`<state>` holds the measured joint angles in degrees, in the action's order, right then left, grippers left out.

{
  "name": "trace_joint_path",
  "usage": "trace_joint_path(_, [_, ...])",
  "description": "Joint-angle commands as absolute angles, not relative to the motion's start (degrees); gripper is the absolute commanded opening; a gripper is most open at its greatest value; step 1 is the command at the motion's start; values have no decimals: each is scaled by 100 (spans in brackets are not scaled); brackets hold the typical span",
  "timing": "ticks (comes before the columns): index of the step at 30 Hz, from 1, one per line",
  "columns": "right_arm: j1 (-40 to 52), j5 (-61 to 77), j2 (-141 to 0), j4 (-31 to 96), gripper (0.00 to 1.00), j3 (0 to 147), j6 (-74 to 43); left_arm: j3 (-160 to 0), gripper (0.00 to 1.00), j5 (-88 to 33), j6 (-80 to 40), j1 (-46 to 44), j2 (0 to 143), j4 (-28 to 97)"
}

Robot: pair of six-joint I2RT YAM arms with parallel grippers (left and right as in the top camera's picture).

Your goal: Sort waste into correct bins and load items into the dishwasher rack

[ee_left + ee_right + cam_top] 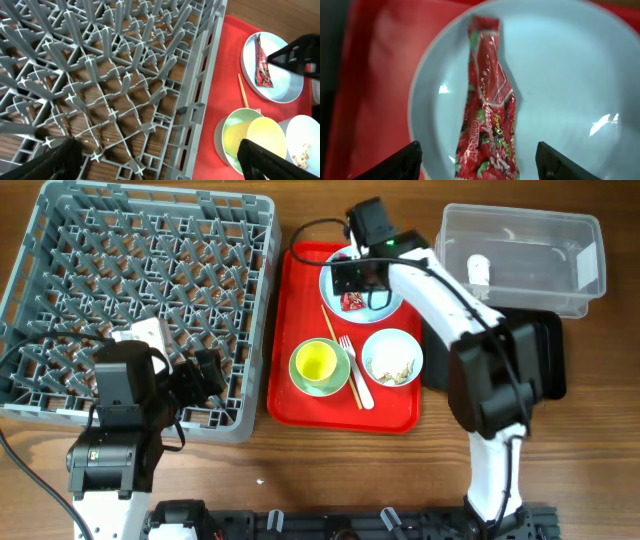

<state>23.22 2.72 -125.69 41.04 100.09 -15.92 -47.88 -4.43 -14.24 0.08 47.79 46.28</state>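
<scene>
The left claw [162, 160] hangs wide open over the near edge of the grey dishwasher rack [130, 270], holding nothing, seemingly parked until dishes come. Further right, on the red tray [295, 395], the right claw [485, 160] hovers with jaws apart either side of the red snack wrapper [487, 110], which lies on the white plate [560, 75] — probably lined up to pinch it for the clear tub [520, 215] beyond.

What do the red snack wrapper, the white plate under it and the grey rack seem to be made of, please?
Crumpled red snack wrapper: thin printed plastic film, glossy, going by creases and sheen. White round plate: smooth and glossy with highlights; ceramic or melamine, hard to tell. Grey lattice rack: moulded plastic, matte, thin ribbed pegs.
</scene>
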Motion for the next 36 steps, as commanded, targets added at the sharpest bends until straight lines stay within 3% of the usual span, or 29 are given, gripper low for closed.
trace_joint_path(1, [2309,257,-13006,4034,70,9966,-2117,-4888,100,-513,-1396,12,4781,4615])
trace_joint_path(5, [2309,252,-13235,4143,58,9966,-2119,-4888,100,-513,-1396,12,4779,4615])
trace_joint_path(8, [2309,255,-13233,4241,26,9968,-2126,-4886,100,-513,-1393,12,4779,4615])
trace_joint_path(12, [2303,252,-13166,4458,4,10007,-2259,-4888,100,-513,-1393,12,4781,4615])
trace_joint_path(19, [1892,-143,-11968,4473,4,10053,-2268,-4888,100,-513,-1393,12,4781,4617])
trace_joint_path(23, [1009,-869,-11161,4403,4,10053,-2462,-4888,100,-513,-1396,12,4781,4615])
trace_joint_path(29, [-86,-620,-11373,4589,5,10036,-2950,-4886,100,-513,-1396,12,4781,4613])
trace_joint_path(30, [-183,-471,-11441,4593,16,10036,-2941,-4888,100,-513,-1396,12,4781,4613])
trace_joint_path(31, [-231,-263,-11493,4571,40,10036,-2794,-4888,100,-513,-1396,12,4781,4613])
trace_joint_path(33, [-233,-250,-11426,4473,52,10057,-2359,-4888,100,-513,-1393,12,4781,4615])
trace_joint_path(35, [-233,-237,-11196,4484,56,10112,-2093,-4886,100,-513,-1393,12,4779,4613])
trace_joint_path(36, [-233,-132,-10897,4567,66,10127,-1909,-4888,100,-513,-1393,12,4781,4613])
